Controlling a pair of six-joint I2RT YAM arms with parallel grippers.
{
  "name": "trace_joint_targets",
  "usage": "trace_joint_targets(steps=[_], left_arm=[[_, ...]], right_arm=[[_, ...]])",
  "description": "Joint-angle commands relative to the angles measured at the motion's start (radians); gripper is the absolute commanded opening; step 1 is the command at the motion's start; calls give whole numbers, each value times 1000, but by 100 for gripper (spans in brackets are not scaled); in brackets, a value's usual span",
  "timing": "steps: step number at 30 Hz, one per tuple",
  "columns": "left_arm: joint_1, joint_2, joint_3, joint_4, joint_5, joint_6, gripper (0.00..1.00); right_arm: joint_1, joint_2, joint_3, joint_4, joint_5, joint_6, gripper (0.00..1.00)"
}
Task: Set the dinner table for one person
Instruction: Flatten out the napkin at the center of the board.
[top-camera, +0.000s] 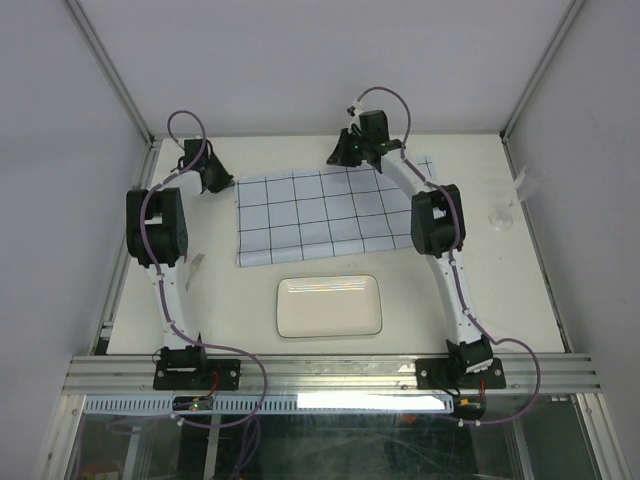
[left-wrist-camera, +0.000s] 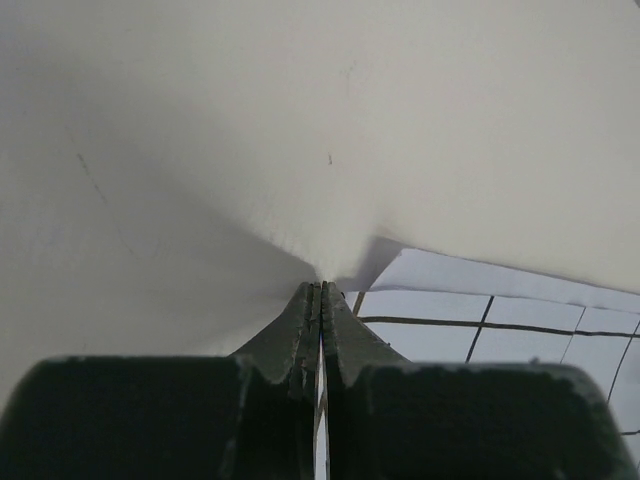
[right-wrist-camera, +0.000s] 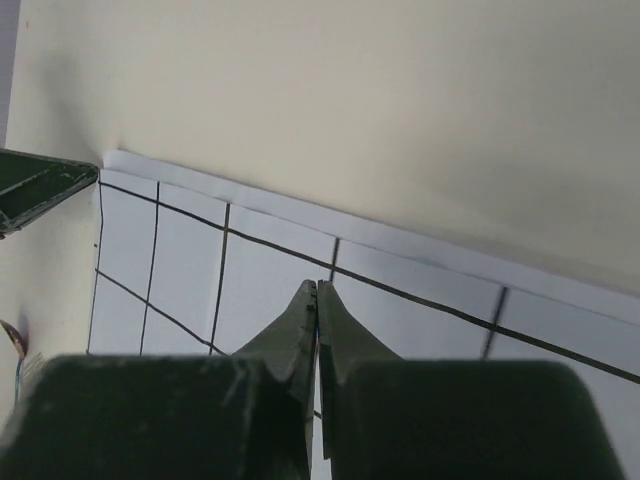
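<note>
**Aluminium rail to far wall: both claws closed at the checked cloth**

Nearest me, the aluminium rail (top-camera: 330, 372) carries both arm bases. It runs along the near edge of the dinner table (top-camera: 470, 280), the cream tabletop that lies under the pale-blue checked cloth (top-camera: 330, 213) and stretches past it on every side.

Just on the near side of the cloth, and not touching it, I see a white rectangular plate (top-camera: 329, 306) lying flat with its long side parallel to the cloth's near edge. The cloth itself lies spread out and mostly flat.

Well off to the right of the cloth sits a small clear item (top-camera: 499, 215) that is too faint for me to name.

At the cloth's far-left corner is the left gripper (left-wrist-camera: 321, 290), low to the tabletop with its jaws pressed together and its tips right beside the corner. I cannot tell whether any fabric is pinched.

The right gripper (right-wrist-camera: 317, 288) is over the cloth's far edge, near the middle. Its jaws are also closed, tips above the checked squares, and here too I cannot tell whether it has hold of the cloth.
</note>
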Motion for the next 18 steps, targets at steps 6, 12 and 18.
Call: trace_joint_targets(steps=[6, 12, 18], left_arm=[[-64, 28, -10, -11, 50, -38, 0], [-78, 53, 36, -11, 56, -46, 0], [-84, 69, 78, -23, 42, -32, 0]], right_arm=[[62, 100, 66, 268, -71, 159, 0], [76, 97, 70, 294, -52, 153, 0], [76, 82, 52, 285, -49, 136, 0]])
